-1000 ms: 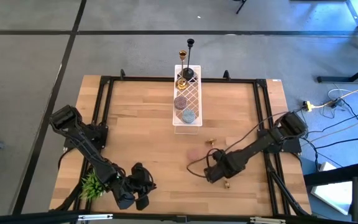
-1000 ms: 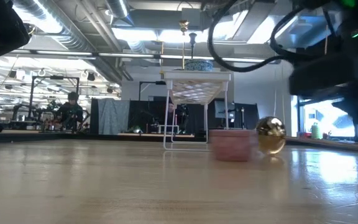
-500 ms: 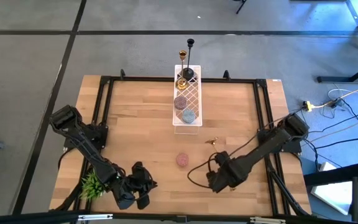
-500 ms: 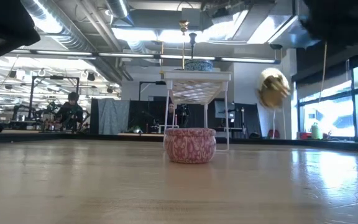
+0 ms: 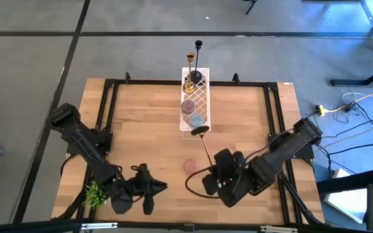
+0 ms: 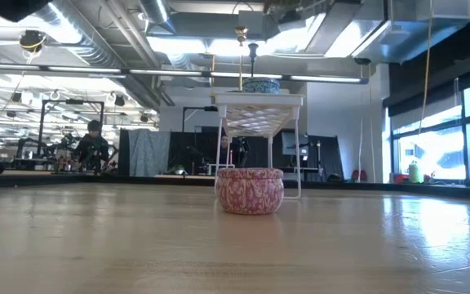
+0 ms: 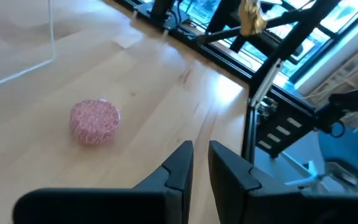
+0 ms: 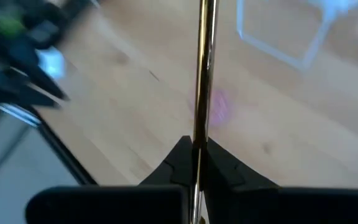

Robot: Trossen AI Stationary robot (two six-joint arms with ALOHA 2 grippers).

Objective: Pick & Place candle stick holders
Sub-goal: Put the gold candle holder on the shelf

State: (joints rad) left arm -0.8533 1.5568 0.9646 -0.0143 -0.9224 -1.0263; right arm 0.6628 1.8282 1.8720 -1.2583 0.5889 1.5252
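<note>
From above, the right gripper [image 5: 220,176] sits over the near right part of the desk [image 5: 141,129], pinching a gold candle stick holder [image 5: 204,145] near the cup end of its thin stem. The stem slants up and away toward the white rack [image 5: 195,103] at the far middle of the desk, and its round end hangs just off the rack's near edge. A black holder [image 5: 198,61] and another gold holder [image 5: 190,68] already stand at the rack's far end. A small pink tin [image 5: 190,166] sits on the wood just beside the carried stem. The left gripper [image 5: 149,188] rises at the near left, by a green plant tuft [image 5: 94,192].

At desk height, the pink tin [image 6: 249,190] stands in front of the rack [image 6: 255,114], with the two standing holders rising above it. Only a dark bit of the left arm shows here, so the carried holder is well clear of the wood.

The left wrist view shows that gripper's fingers [image 7: 176,168] pressed nearly together on nothing, the tin [image 7: 94,121] ahead of them.

The right wrist view shows the gold stem [image 8: 204,68] clamped between the dark fingers [image 8: 222,163], running straight outward.

The step in hand looks like the carry. The next move likely calls for raising the holder above the rack, turning it upright, and setting its base on the lattice without knocking the two standing there.
</note>
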